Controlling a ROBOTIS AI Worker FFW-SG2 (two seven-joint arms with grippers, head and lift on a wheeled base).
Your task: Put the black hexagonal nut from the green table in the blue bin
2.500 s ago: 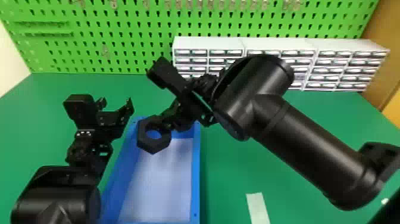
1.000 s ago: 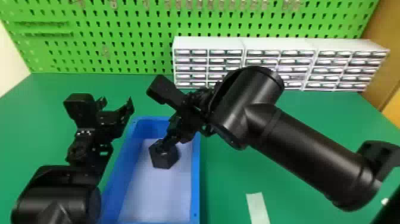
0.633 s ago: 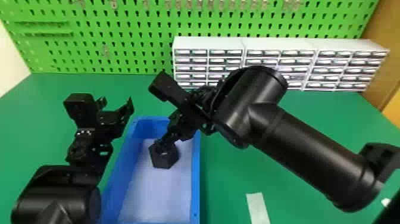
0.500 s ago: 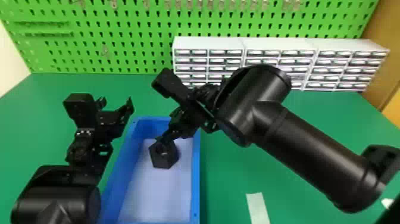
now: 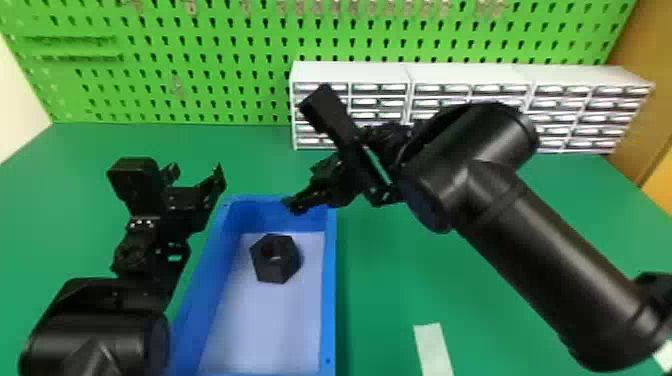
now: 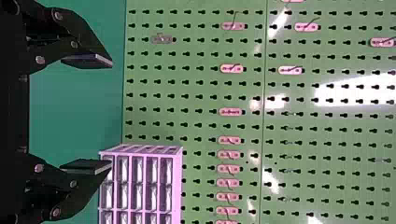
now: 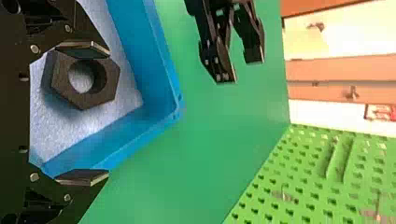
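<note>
In the head view my right gripper (image 5: 295, 206) is over the far end of the blue bin (image 5: 328, 295), above and behind the black hexagonal nut (image 5: 276, 265), which lies on the bin's pale floor. The right wrist view has the right gripper (image 7: 108, 113) open, its fingers wide apart, with the nut (image 7: 100, 95) lying in the bin (image 7: 154, 88) beyond them. My left gripper (image 5: 197, 175) is parked at the bin's left side, above the table; in the left wrist view the left gripper (image 6: 112, 114) stands open with nothing between its fingers.
The green table (image 5: 380, 300) extends around the bin. White drawer cabinets (image 5: 350, 72) stand at the back before a green pegboard (image 5: 225, 65). A pale strip (image 5: 433, 345) lies on the table right of the bin.
The nut went down into the bin with my right gripper and has been let go. The right gripper then rose and drew back to the right, off the nut. The left arm kept still.
</note>
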